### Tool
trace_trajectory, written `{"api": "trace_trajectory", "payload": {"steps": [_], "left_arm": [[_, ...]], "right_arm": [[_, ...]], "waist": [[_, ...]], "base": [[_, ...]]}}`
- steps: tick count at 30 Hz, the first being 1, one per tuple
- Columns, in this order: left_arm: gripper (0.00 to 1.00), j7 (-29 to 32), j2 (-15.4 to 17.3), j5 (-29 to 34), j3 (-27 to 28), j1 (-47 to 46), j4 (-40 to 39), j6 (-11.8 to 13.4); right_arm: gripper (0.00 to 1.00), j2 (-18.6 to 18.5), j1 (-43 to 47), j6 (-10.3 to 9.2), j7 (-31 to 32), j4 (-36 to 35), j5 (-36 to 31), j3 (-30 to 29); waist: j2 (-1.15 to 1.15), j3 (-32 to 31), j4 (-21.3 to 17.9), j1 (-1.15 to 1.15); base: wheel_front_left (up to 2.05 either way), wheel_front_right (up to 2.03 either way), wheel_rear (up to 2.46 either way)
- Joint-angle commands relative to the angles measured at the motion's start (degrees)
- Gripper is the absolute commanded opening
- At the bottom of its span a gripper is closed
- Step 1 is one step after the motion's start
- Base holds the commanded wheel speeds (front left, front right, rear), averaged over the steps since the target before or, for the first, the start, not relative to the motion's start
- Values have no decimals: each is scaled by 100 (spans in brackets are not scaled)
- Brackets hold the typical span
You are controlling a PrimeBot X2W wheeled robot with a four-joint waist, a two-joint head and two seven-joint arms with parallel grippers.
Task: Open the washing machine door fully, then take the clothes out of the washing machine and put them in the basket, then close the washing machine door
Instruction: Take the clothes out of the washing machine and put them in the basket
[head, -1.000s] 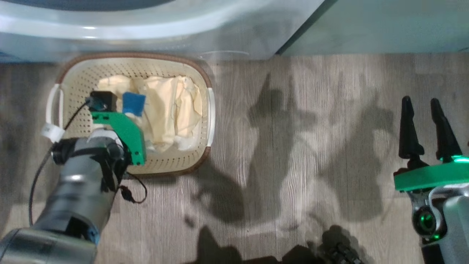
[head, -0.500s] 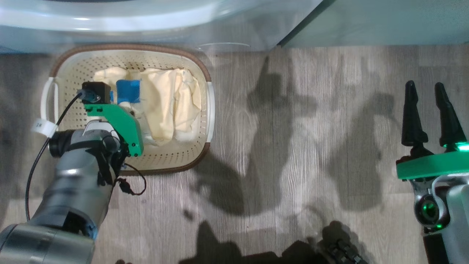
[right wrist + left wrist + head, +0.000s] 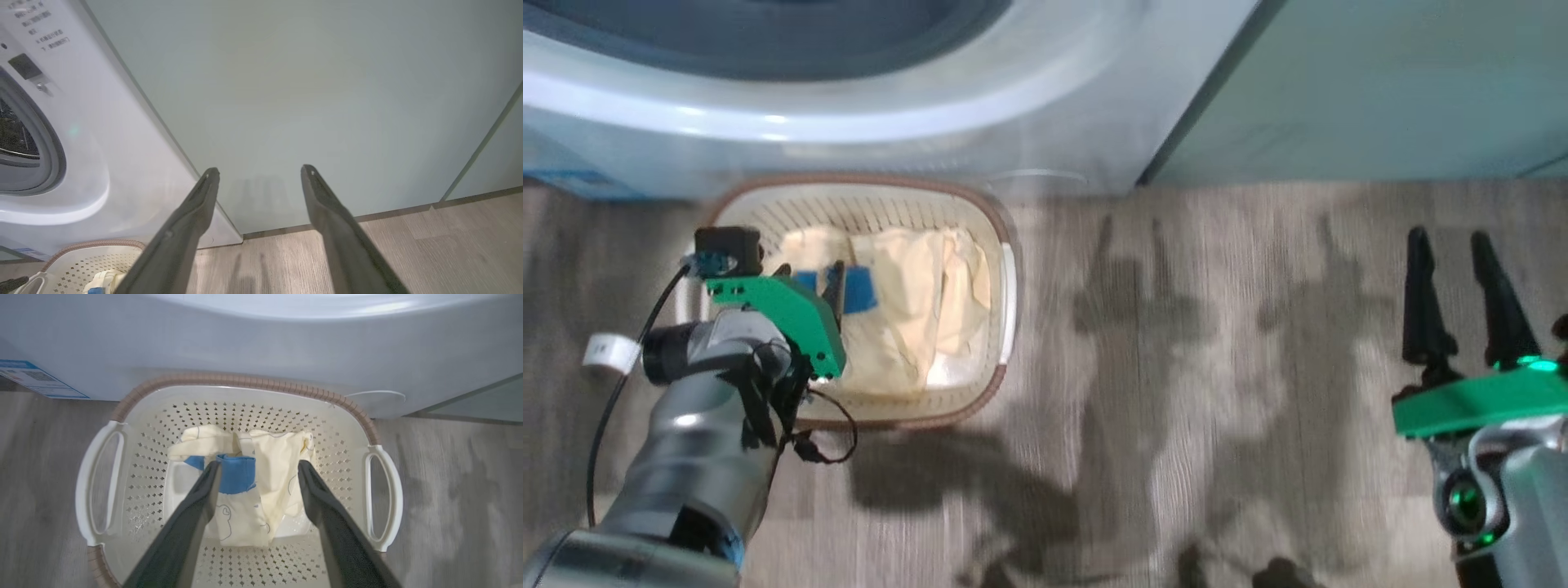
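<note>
The left gripper hung at the centre of the left wrist view, its two long, matte dark fingers spread wide with nothing pinched between them. Beneath them the clothes lay crumpled low in the middle of the frame. They were soft cream fabric with thin dark line drawings and a bright blue rectangular patch (folded over beside the left fingertip). They sat inside the basket, which was cream plastic with walls pierced by small holes, a ribbed brown rim and a smooth white loop handle on each side. It stood on grey wood-grain floor, just before the glossy white washing machine along the frame's top. At the lower right of the head view, the right gripper also stood spread and empty.
</note>
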Motion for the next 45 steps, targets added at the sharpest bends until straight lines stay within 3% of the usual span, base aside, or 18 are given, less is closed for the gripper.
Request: {"api": "trace_trajectory", "payload": {"steps": [1,6,12,22,33,45], "left_arm": [[100,-181,201,-109,97,98,-93,-61],[100,-404,238,-288,38,312,-354,-86],[100,-487,379,-638,-192,846,-1193,-88],[100,-493,697,-768,430,2216,-3231,-89],[100,-493,540,-452,1179,3416,-4412,-90],[100,-494,309,-313,1515,4040,-4916,-90]], "right_arm": [[100,-44,165,25,-54,-115,-6,128],[100,-67,318,25,-54,-37,29,171],[100,-130,611,25,-54,55,30,195],[100,-149,1125,25,-54,115,4,220],[100,-191,1501,25,-54,149,-4,240],[100,-182,1616,25,-54,126,-3,197]], "waist": [[0,-359,83,1],[0,-800,126,1],[0,-1352,163,1],[0,-2167,219,1],[0,-2807,254,1],[0,-2966,272,1]], "base": [[0,0,0],[0,0,0],[0,0,0],[0,0,0],[0,0,0],[0,0,0]]}}
